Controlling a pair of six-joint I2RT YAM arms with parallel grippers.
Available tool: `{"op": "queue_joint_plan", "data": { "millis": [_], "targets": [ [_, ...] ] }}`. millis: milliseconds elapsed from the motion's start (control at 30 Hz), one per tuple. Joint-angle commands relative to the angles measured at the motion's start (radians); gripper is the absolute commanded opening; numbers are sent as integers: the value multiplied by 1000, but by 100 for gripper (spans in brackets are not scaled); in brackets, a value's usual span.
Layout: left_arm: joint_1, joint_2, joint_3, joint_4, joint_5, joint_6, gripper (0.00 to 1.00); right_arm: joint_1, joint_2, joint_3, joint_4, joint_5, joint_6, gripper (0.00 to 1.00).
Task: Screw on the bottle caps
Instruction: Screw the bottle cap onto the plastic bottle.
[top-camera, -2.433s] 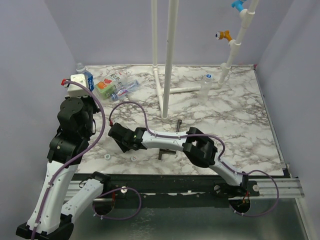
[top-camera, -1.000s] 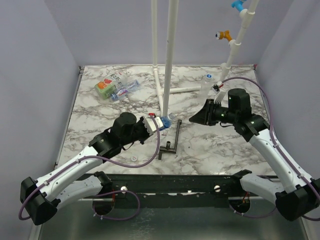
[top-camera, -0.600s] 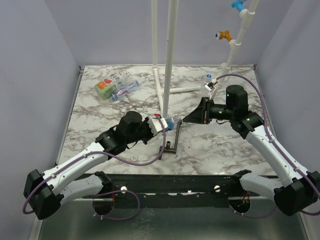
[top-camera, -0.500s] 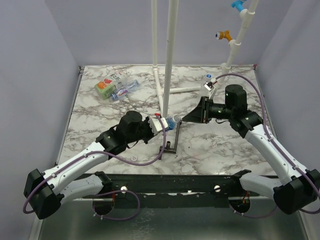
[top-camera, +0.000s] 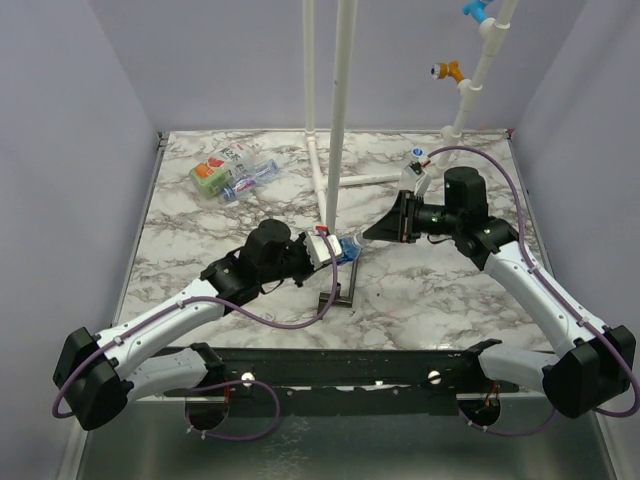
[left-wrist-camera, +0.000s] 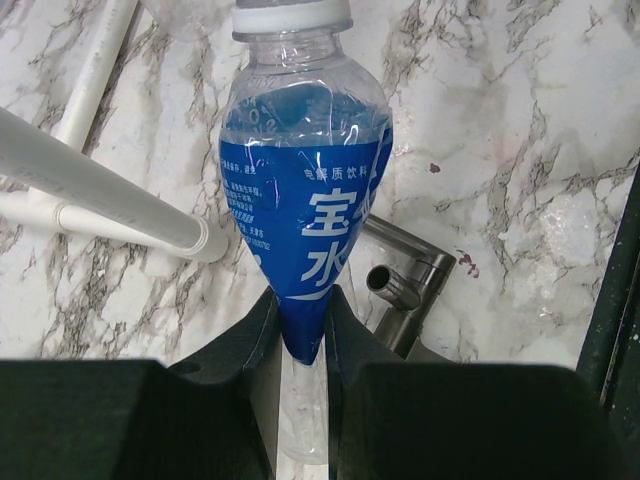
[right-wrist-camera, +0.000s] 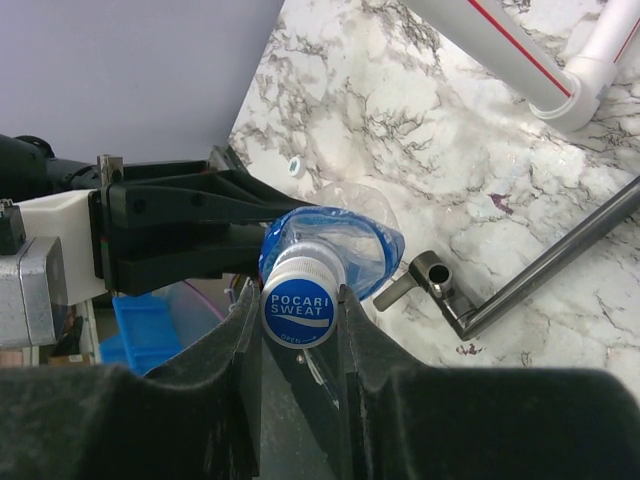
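Jaws of the left gripper (left-wrist-camera: 302, 312) are pinched nearly together on the crushed middle of a blue-labelled bottle (left-wrist-camera: 305, 220), holding it out level above the tabletop (top-camera: 450, 290) with its neck pointing at the other arm. Jaws of the right gripper (right-wrist-camera: 298, 305), set a little wider, clamp a blue-and-white cap (right-wrist-camera: 300, 310) by its rim, and that cap sits on the bottle's mouth; whether its threads have caught cannot be told. The step in hand looks like the screwing itself, on the first bottle. Next, the right wrist would need to turn about the bottle's axis while the left keeps the thin, flattened plastic from twisting or slipping. Just below the pair lies a black T-shaped tool (top-camera: 340, 290), and white pipes (top-camera: 340, 110) stand just behind. Other bottles (top-camera: 225, 172) lie in a cluster at the far left, well apart, and a loose cap (right-wrist-camera: 295, 167) rests on the white, grey-veined marble. Plain lilac walls (top-camera: 80, 150) close in three sides.
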Motion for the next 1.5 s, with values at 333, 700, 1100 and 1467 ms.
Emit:
{"op": "queue_joint_plan", "data": {
  "millis": [333, 700, 1100, 1467],
  "targets": [
    [-14, 46, 51, 100, 66, -25, 0, 4, 9, 33, -107, 49, -108, 7],
    [-23, 88, 53, 213, 37, -40, 0, 55, 32, 66, -204, 87, -128, 7],
    [-127, 132, 4, 453, -233, -45, 0, 74, 67, 127, -323, 254, -13, 7],
    [-257, 166, -31, 649, -543, 33, 0, 77, 131, 187, -457, 402, 285, 6]
  ]
}}
